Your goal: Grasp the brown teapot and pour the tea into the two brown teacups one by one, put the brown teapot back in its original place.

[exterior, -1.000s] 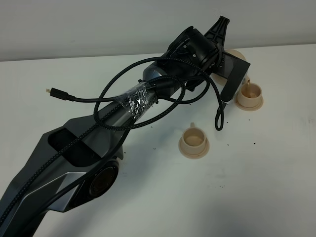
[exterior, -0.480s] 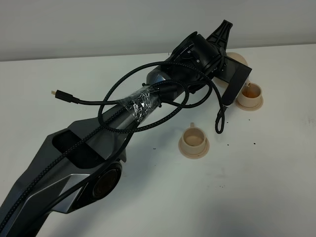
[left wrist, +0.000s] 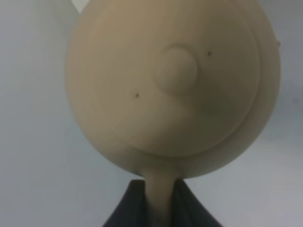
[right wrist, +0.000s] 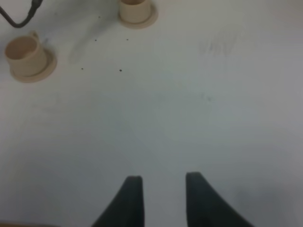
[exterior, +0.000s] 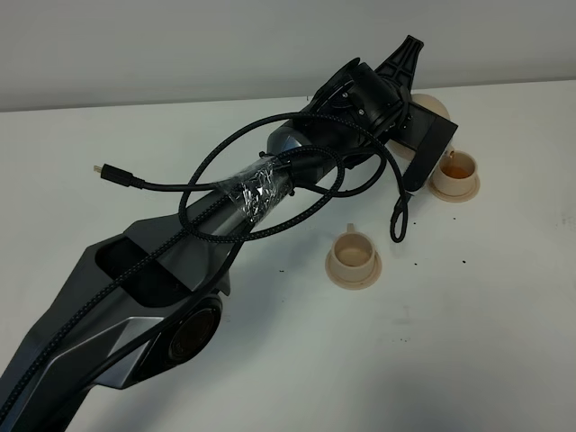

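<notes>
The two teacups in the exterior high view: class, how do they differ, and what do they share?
The far teacup holds amber tea; the near teacup looks empty. The far teacup stands right by the left arm at its wrist; the near teacup stands apart from it, in the open. Both are small, pale tan, upright, each on a matching saucer.

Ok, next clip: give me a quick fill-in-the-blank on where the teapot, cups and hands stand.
1. The left hand is shut on the ___ of the teapot.
2. The far cup has amber ___ in it.
3. The near cup looks ___ inside.
4. The right hand is ___ and holds nothing.
Missing words: handle; tea; empty; open.
</notes>
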`<state>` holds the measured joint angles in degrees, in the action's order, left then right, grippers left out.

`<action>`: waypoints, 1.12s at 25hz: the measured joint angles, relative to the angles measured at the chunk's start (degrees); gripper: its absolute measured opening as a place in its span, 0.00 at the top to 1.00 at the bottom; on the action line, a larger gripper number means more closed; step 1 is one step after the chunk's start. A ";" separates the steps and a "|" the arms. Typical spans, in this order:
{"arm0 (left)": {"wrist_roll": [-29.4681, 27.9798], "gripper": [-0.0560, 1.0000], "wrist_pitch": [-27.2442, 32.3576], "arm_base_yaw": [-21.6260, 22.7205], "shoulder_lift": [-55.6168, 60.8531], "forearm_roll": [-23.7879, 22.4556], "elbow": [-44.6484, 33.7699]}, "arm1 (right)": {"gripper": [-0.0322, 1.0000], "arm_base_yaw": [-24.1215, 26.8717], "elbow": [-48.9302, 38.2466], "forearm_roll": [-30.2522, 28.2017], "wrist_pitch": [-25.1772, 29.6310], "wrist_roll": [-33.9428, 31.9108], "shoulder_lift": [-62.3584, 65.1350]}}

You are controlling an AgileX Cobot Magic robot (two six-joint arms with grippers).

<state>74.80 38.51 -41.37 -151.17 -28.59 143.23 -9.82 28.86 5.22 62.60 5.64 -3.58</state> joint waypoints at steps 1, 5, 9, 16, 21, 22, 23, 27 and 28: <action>0.00 0.83 0.00 0.00 0.00 0.00 0.00 | 0.74 0.00 0.00 0.00 0.00 0.00 0.00; 0.00 0.83 -0.23 0.00 0.00 -0.21 0.00 | 0.74 0.00 0.00 0.00 0.00 0.00 0.00; 0.00 0.83 -0.67 0.00 0.00 -0.26 0.00 | 0.74 0.00 0.00 0.00 0.00 0.00 0.00; 0.00 0.83 -1.01 0.00 0.00 -0.26 0.00 | 0.74 0.00 0.00 0.00 0.00 0.00 0.00; 0.00 0.83 -1.05 0.00 0.00 -0.32 0.00 | 0.74 0.00 0.00 0.00 0.00 0.00 0.00; 0.00 0.83 -1.12 0.00 0.00 -0.35 0.00 | 0.74 0.00 0.00 0.00 0.00 0.00 0.00; 0.00 0.83 -1.26 0.00 0.00 -0.39 0.00 | 0.74 0.00 0.00 0.00 0.00 0.00 0.00; 0.05 0.83 -1.42 0.00 0.00 -0.39 0.00 | 0.74 0.00 0.00 0.00 0.00 0.00 0.00; 0.05 0.83 -1.42 0.00 0.00 -0.39 0.00 | 0.74 0.00 0.00 0.00 0.00 0.00 0.00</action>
<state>74.86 37.09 -41.37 -151.17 -28.98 143.23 -9.82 28.86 5.22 62.60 5.64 -3.58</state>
